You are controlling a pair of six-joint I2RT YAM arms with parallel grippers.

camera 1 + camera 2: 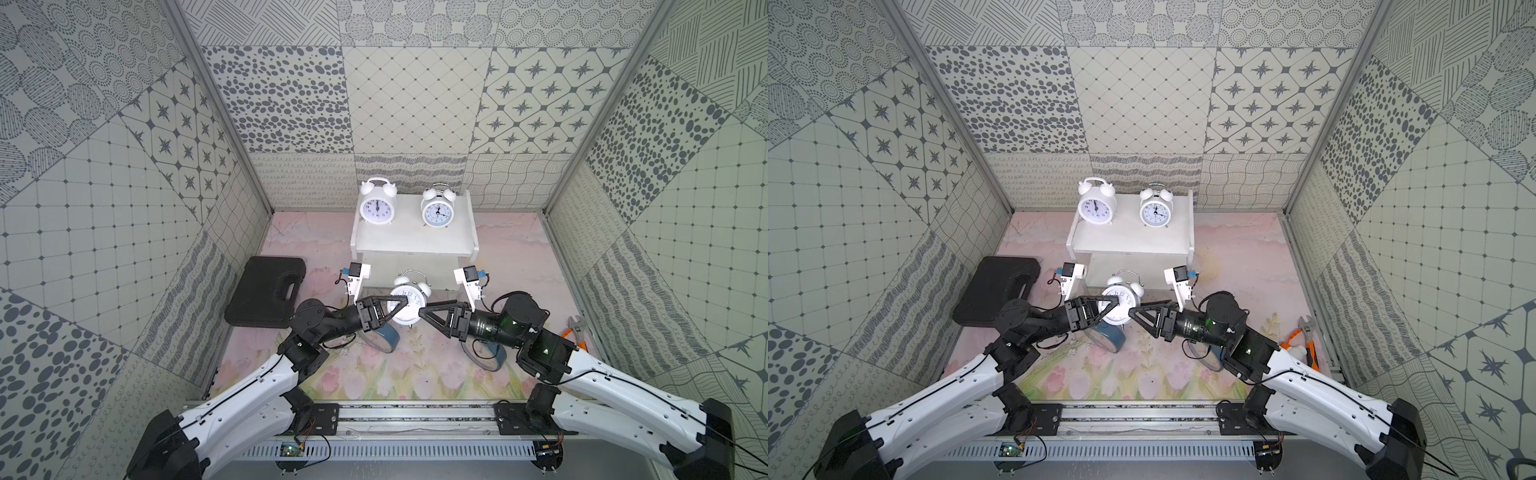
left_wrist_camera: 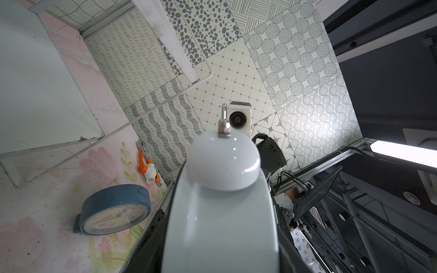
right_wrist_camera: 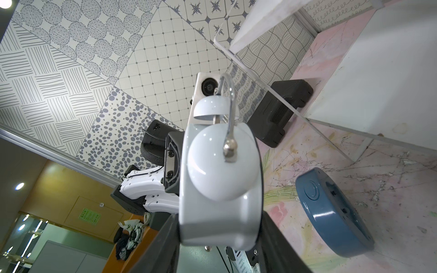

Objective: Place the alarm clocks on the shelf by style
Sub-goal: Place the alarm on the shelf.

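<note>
A white twin-bell clock hangs in front of the shelf, above the floor. My left gripper is shut on it from the left, one finger across the dial. My right gripper is closing on its right edge; in the right wrist view the fingers are at both sides of the clock. Two white twin-bell clocks stand on the top tier. Two blue clocks sit on the floor, partly under the arms.
A flat black case lies left of the shelf by the left wall. An adjustable wrench and orange-handled pliers lie by the right wall. Patterned walls close in on three sides. The lower tier is partly hidden behind the held clock.
</note>
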